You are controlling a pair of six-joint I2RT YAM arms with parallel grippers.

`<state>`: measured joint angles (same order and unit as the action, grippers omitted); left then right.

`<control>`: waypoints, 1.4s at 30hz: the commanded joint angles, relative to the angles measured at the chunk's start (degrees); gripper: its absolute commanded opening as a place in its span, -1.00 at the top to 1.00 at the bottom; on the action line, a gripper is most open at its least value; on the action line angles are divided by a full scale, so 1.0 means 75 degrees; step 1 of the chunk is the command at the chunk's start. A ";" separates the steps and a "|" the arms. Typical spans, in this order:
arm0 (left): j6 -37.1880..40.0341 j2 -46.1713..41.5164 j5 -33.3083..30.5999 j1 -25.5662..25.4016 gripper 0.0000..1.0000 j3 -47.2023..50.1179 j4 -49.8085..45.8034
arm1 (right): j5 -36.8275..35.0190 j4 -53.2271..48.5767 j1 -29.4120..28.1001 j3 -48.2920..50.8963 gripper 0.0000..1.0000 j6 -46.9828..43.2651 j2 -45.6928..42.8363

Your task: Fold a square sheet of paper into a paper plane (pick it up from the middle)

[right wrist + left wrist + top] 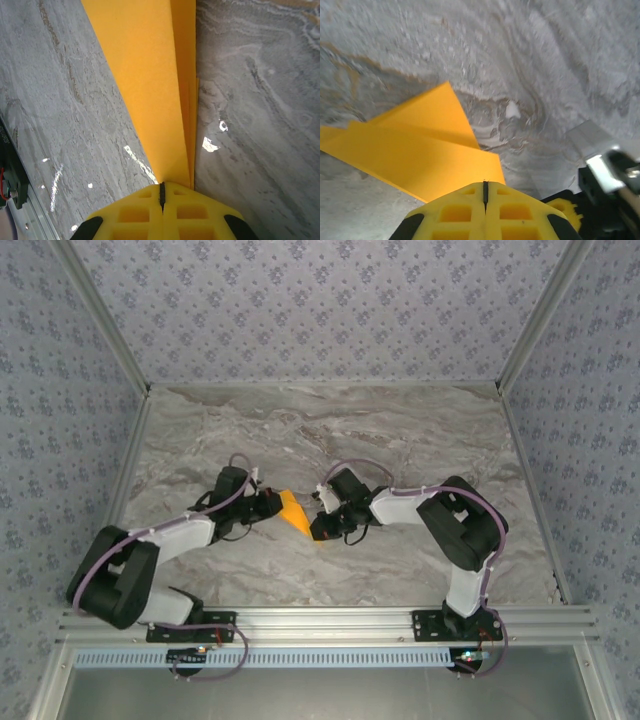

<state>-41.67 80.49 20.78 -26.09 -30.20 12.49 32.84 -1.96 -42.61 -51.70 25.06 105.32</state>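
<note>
Mid-fold at the centre of the desk [420,440]: I have both arms reaching in on the paper [292,510], already creased into a layered wedge. The left end effector [272,504] sits at its 9 o'clock and the right end effector [318,530] at its 4 o'clock. Each is closed tight. In the right wrist view the folded layers narrow straight into the closed tips, so I read that as a firm pinch. In the left wrist view the wedge's edge meets the shut tips, which looks like a grip too, though less plainly. My judgement is that we are between creases, with the dart not yet formed. The next move calls for one side to anchor the paper against the desk while the other carries its flap over the centre line and presses the crease flat.
</note>
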 commanded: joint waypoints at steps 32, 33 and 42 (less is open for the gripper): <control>0.0167 0.2032 -0.0959 -0.0079 1.00 -0.0910 -0.1315 | -0.0677 -0.2077 -0.0260 -0.2899 1.00 -0.0382 0.1264; 0.0161 0.2070 -0.0971 -0.0082 1.00 -0.0936 -0.1332 | -0.0674 -0.2040 -0.0262 -0.2919 1.00 -0.0376 0.1294; 0.0107 0.2147 -0.1432 -0.0083 1.00 -0.1033 -0.1841 | -0.0644 -0.1910 -0.0073 -0.2714 1.00 -0.0430 0.1468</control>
<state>-41.45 93.97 16.80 -26.81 -38.63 7.18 27.92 -16.08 -43.90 -72.36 22.63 115.57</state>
